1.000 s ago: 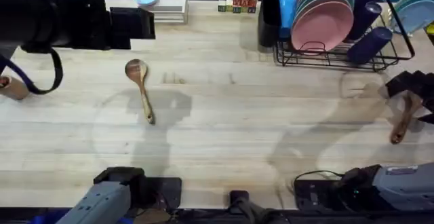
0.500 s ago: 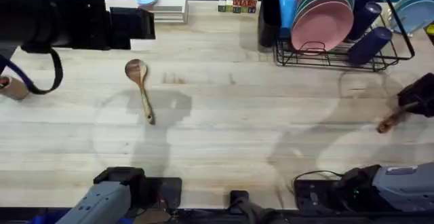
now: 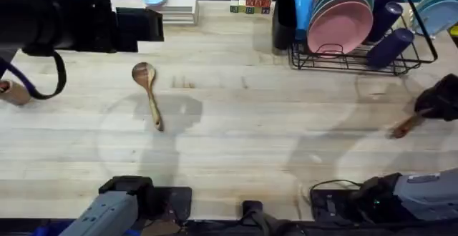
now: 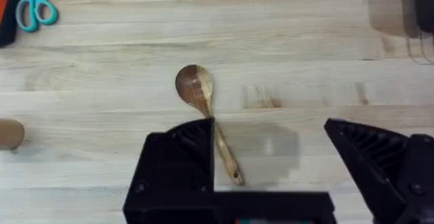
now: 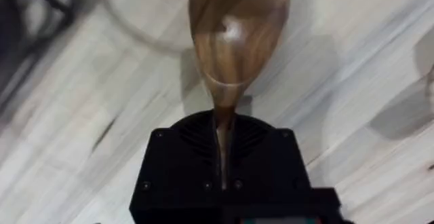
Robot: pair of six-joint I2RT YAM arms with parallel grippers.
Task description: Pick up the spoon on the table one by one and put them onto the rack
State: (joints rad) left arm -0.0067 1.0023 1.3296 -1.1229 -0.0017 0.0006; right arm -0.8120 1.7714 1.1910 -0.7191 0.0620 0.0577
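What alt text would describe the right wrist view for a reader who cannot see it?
The right gripper is shut on the slim handle of a wooden spoon, whose dark brown round bowl points away from the camera above the light wooden plank table. The spoon looks lifted clear of the tabletop, though contact cannot be ruled out.

The right gripper (image 5: 222, 159) has its black jaws closed on the slim neck of a wooden spoon (image 5: 234, 37), whose dark glossy bowl juts out beyond them above the pale planks of the table (image 5: 81, 115).
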